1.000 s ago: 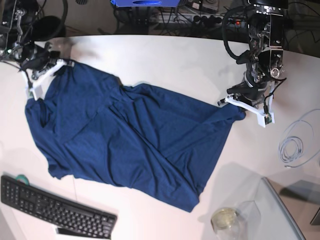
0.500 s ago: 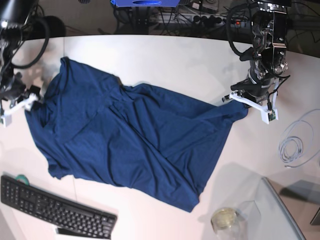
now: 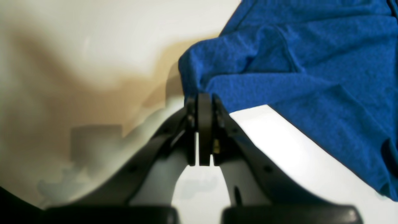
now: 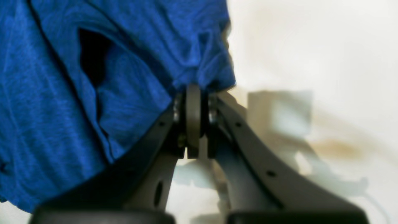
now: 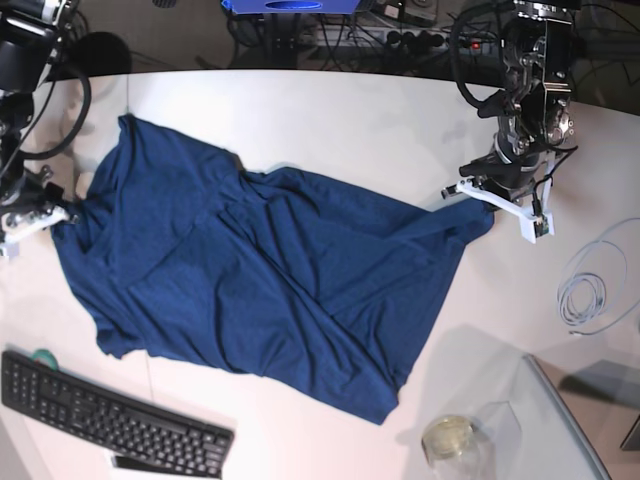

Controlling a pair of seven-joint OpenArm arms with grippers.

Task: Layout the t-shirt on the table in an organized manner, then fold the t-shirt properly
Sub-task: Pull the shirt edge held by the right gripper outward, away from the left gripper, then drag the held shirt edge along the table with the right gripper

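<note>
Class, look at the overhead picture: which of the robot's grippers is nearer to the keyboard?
The right gripper. It is shut on the t-shirt edge, on the same side as the keyboard in the overhead view. The left gripper pinches the shirt's opposite end, far across the table.

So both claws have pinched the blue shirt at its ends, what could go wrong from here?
The left gripper and right gripper each pinch only a thin edge of the t-shirt, so a hard pull might slip it free. The cloth is bunched in diagonal folds and may stay creased. Dragging it toward the near edge of the table could catch the keyboard or the glass jar.
</note>
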